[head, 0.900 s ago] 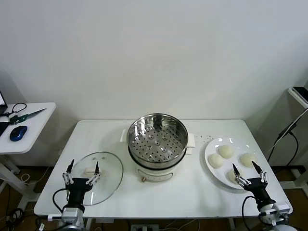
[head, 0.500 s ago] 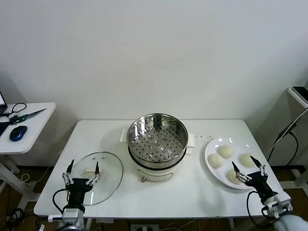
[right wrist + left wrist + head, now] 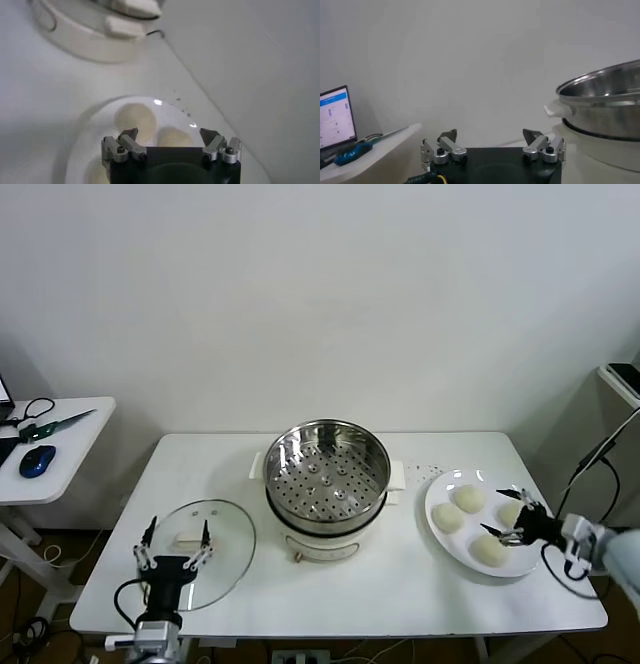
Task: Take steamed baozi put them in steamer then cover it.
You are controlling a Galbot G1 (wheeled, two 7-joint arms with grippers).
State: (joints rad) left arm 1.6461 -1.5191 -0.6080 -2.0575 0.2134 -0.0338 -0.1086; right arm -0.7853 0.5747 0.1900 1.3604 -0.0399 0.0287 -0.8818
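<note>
You have four steamed baozi (image 3: 470, 519) to move, and all four sit on one white plate (image 3: 441, 536) at the right side of the white table (image 3: 400, 584). One steamer (image 3: 327, 476) stands at the table's centre, its perforated basket holding nothing. One cover (image 3: 203, 552) lies flat on the table at the near left, handle up. Your right gripper (image 3: 511, 514) hovers over the plate with its jaws spread wide, just above the right-hand buns, grasping nothing. Your left gripper (image 3: 173, 539) waits at the near left edge over the cover, jaws likewise spread and released.
</note>
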